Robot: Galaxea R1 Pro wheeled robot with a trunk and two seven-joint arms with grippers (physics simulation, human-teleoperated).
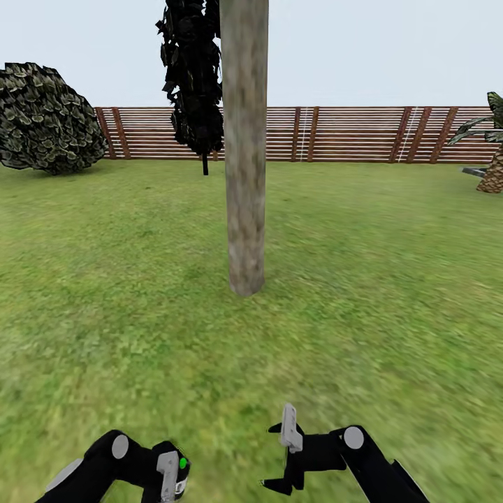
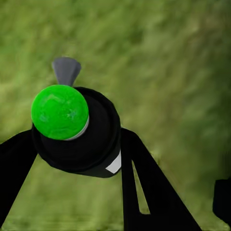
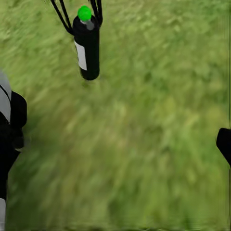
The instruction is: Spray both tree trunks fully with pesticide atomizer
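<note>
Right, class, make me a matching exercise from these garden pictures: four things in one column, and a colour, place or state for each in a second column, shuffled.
Things:
1. pesticide atomizer
2. tree trunk
3. fence
4. right gripper

Descriptions:
A. brown horizontal slats along the back of the lawn
B. fingers apart, holding nothing
C. black with a green top, held in the left gripper
D. pale grey-beige column standing straight ahead in the grass

Pairs: 1-C, 2-D, 3-A, 4-B
</note>
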